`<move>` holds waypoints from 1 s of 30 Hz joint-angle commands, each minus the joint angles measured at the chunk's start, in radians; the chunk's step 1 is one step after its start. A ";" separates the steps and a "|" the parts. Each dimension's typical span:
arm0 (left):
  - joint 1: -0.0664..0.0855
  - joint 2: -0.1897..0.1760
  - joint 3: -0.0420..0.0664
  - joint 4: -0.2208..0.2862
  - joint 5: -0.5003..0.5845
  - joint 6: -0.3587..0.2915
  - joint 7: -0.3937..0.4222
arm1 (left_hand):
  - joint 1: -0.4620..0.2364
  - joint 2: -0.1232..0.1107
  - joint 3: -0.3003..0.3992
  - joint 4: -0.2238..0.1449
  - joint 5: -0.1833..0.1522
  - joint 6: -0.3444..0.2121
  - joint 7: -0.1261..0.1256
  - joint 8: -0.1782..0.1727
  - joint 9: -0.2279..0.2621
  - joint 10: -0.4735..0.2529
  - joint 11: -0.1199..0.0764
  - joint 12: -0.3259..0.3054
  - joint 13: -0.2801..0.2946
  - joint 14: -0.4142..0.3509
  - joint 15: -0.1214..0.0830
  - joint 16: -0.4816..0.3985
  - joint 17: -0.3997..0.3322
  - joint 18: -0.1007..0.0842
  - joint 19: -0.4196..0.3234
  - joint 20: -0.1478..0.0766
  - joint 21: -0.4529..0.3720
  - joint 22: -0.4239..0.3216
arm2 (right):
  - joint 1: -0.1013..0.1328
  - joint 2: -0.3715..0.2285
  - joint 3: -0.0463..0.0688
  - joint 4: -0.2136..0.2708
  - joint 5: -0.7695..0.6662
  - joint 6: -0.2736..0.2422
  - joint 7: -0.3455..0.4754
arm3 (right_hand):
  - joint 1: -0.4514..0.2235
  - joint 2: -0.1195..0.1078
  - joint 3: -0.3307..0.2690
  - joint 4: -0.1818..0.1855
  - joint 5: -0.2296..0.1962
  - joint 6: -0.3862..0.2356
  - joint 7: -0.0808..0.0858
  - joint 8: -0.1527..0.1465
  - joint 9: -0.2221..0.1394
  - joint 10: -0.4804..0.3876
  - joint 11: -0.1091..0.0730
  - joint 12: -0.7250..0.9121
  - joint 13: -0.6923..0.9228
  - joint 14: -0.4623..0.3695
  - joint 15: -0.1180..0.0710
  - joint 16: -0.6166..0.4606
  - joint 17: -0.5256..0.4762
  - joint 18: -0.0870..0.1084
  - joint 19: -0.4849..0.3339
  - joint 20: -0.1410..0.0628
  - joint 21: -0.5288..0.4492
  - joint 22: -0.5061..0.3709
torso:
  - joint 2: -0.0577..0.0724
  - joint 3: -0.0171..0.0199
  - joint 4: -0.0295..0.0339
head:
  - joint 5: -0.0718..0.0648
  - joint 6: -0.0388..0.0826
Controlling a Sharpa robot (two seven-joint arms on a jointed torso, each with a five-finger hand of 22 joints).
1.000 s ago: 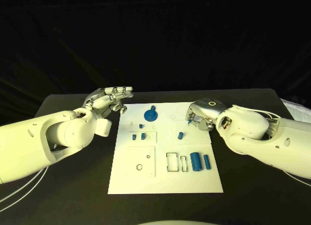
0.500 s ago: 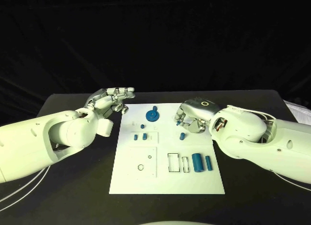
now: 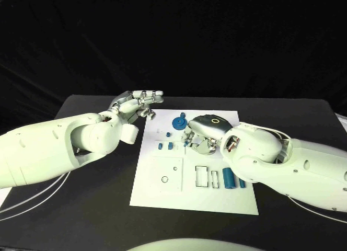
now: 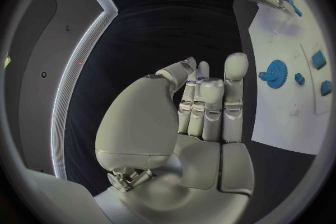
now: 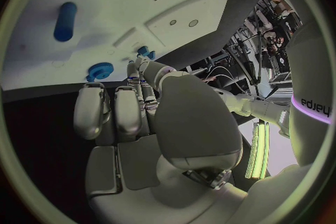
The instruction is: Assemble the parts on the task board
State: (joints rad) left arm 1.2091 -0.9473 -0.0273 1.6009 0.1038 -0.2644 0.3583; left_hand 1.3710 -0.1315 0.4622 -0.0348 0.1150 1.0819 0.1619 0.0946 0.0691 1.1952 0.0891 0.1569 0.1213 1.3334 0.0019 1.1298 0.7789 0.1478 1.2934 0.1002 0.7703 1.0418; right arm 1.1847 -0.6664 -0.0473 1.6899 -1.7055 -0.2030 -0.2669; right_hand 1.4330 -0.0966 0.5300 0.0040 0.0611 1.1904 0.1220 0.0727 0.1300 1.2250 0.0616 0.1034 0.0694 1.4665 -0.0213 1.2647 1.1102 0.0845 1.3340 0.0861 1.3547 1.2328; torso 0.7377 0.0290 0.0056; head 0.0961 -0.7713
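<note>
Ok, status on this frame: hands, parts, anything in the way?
Left hand off the board's far left corner, holding nothing. Right hand over the board, pinching a small blue part. Gear just beyond it.

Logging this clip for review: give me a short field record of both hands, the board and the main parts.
Left hand: holds nothing, fingers extended, by the far left corner of the white rectangular task board
Right hand: over the board's middle, seems to pinch a small blue peg
Blue toothed gear: lies flat near the board's far edge
Large blue cylinder: lies on the board beside the right arm
</note>
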 commanded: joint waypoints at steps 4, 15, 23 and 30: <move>0.000 0.008 0.001 0.000 0.001 0.023 0.003 | 0.007 0.006 -0.006 -0.002 -0.004 -0.005 0.001 0.002 -0.001 -0.007 -0.003 0.007 0.001 -0.009 -0.001 -0.005 -0.001 0.006 -0.006 0.001 -0.005 -0.001 | -0.036 0.029 -0.003 -0.015 0.050 0.042 0.044 | -0.005 0.008 0.001 -0.002 -0.001 -0.004 0.007 -0.002 0.001 -0.008 0.005 -0.008 -0.001 0.030 0.007 0.003 -0.003 -0.001 -0.001 0.006 -0.001 -0.004 | 0.000 0.0005 -0.0041 | 0.021 -0.017; 0.000 0.012 0.001 0.000 -0.001 0.025 0.002 | 0.008 0.006 -0.006 -0.003 -0.004 -0.006 0.001 0.002 -0.001 -0.008 -0.003 0.007 0.001 -0.009 -0.001 -0.004 -0.001 0.006 -0.006 0.001 -0.005 -0.001 | -0.063 0.064 -0.012 -0.036 0.070 0.084 0.059 | -0.008 0.009 -0.001 -0.002 0.000 -0.006 0.009 -0.003 0.001 -0.010 0.007 -0.010 -0.001 0.029 0.008 0.002 -0.005 0.000 -0.004 0.007 -0.004 -0.008 | -0.001 0.0010 -0.0021 | 0.028 -0.024; 0.000 0.012 0.001 -0.001 -0.003 0.027 0.000 | 0.008 0.007 -0.007 -0.003 -0.003 -0.006 0.002 0.002 -0.001 -0.009 -0.003 0.008 0.001 -0.009 0.000 -0.005 -0.002 0.006 -0.007 0.001 -0.006 -0.002 | -0.073 0.074 -0.014 -0.037 0.074 0.095 0.062 | -0.010 0.010 -0.002 -0.002 0.000 -0.006 0.009 -0.003 0.002 -0.010 0.007 -0.011 -0.001 0.029 0.009 0.001 -0.007 0.000 -0.005 0.007 -0.005 -0.009 | -0.001 0.0010 -0.0034 | 0.032 -0.028; 0.000 0.011 0.001 -0.003 -0.003 0.028 -0.002 | 0.008 0.006 -0.008 -0.003 -0.004 -0.006 0.002 0.002 -0.001 -0.009 -0.003 0.008 0.001 -0.010 0.000 -0.005 -0.002 0.006 -0.007 0.001 -0.006 -0.002 | -0.074 0.070 -0.014 -0.035 0.076 0.107 0.062 | -0.012 0.010 -0.004 -0.003 0.001 -0.006 0.010 -0.003 0.002 -0.011 0.008 -0.012 -0.001 0.029 0.009 0.001 -0.007 0.000 -0.004 0.007 -0.005 -0.009 | -0.001 0.0013 -0.0028 | 0.034 -0.033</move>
State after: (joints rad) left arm 1.2092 -0.9375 -0.0272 1.5976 0.1029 -0.2567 0.3542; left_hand 1.3748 -0.1277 0.4595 -0.0376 0.1150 1.0820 0.1618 0.0946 0.0692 1.1917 0.0855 0.1611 0.1209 1.3334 0.0019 1.1298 0.7779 0.1476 1.2934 0.1002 0.7704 1.0411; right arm 1.1138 -0.5956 -0.0589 1.6551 -1.6311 -0.1304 -0.2105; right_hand 1.4261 -0.0900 0.5296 0.0037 0.0555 1.1809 0.1259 0.0679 0.1311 1.2182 0.0684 0.0954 0.0668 1.4665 -0.0213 1.2647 1.1044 0.0844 1.3302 0.0899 1.3547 1.2247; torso 0.7368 0.0300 0.0023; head 0.1290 -0.8028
